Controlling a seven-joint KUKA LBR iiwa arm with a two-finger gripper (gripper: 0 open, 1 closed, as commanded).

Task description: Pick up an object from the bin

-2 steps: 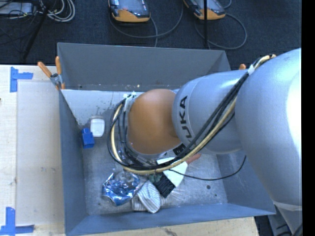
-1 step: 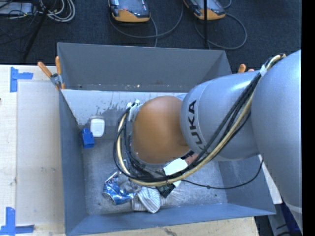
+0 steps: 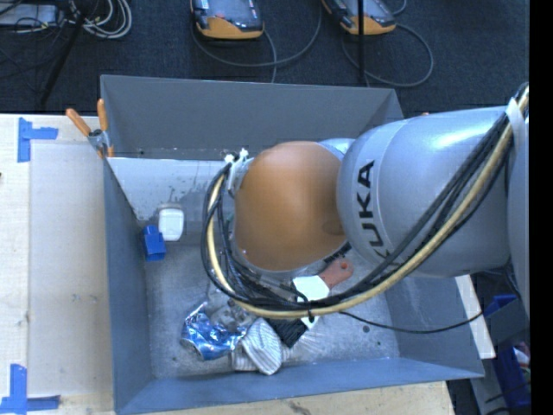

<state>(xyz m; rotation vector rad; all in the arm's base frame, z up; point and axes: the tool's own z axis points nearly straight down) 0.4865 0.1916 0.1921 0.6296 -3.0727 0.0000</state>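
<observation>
Clutter lies in a small heap just under the near edge of the wrist's orange cover (image 3: pixel 285 206). It holds a crumpled blue and silver wrapper (image 3: pixel 207 334), a striped grey and white cloth (image 3: pixel 262 348) touching it, and a black piece (image 3: pixel 289 328) resting against the cloth's upper side. The gripper (image 3: pixel 268 305) hangs over this heap, below the cover. The cover and the looped cables (image 3: pixel 212 258) hide most of it, so I cannot tell whether it is wide, narrow or holding anything.

Beside the tool, toward the arm (image 3: pixel 432 197), a pinkish piece (image 3: pixel 337 271) and a white tag (image 3: pixel 311 288) peek out from under the cover. It is unclear whether they lie in the bin or belong to the robot.

Well away from the tool, on the side opposite the arm, a white block (image 3: pixel 171 223) and a blue block (image 3: pixel 154 243) sit touching each other on the floor of the grey bin (image 3: pixel 259 111), close to its sloping wall.

The cover and the arm hide the middle of the bin floor and whatever rests there.
</observation>
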